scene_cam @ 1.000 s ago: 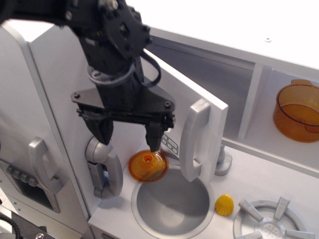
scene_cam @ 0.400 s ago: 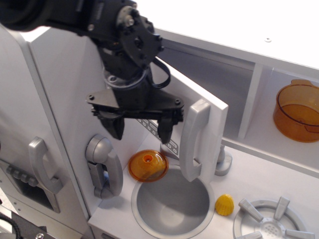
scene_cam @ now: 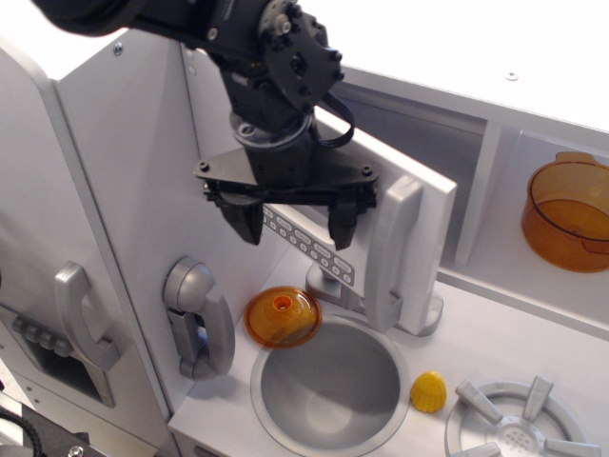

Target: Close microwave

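Observation:
The microwave [scene_cam: 447,152] is a white box compartment at the upper middle. Its flat white door [scene_cam: 423,190] stands partly open, swung out towards me. The door carries a long grey vertical handle [scene_cam: 392,255] and a grey button strip [scene_cam: 309,245]. My black gripper [scene_cam: 293,221] is open and empty. It hangs against the door's outer face, just left of the handle, with its fingertips [scene_cam: 341,228] over the button strip. The door's window is hidden behind my arm.
A grey telephone handset [scene_cam: 198,317] hangs on the left wall. An orange lid [scene_cam: 283,316] lies beside the grey sink [scene_cam: 328,386]. A yellow lemon toy [scene_cam: 428,391] and a stove burner [scene_cam: 514,424] sit to the right. An orange pot [scene_cam: 569,211] stands on the right shelf.
My gripper has sunk slightly and moved right from above the orange lid to the door's face. The door and its handle have swung right, towards the compartment.

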Controlling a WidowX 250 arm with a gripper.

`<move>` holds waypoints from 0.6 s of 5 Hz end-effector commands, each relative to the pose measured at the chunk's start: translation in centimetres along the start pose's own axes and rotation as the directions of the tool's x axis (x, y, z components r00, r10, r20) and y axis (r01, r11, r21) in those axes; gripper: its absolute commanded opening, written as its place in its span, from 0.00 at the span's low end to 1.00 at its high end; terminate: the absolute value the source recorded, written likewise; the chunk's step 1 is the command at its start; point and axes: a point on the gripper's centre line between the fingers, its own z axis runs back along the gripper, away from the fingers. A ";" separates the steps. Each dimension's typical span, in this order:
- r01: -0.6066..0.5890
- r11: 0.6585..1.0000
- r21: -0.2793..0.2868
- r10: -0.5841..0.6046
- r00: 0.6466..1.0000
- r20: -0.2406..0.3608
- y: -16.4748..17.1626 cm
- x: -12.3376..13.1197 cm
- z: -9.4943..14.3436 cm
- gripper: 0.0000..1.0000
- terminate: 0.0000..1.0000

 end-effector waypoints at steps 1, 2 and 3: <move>-0.029 0.999 -0.015 0.030 0.998 0.049 -0.9 2.6 0.7 1.00 0.00; -0.044 0.999 -0.009 0.044 0.998 0.052 -1.5 3.5 0.4 1.00 0.00; -0.050 0.999 -0.004 0.051 0.997 0.051 -1.7 4.0 0.2 1.00 0.00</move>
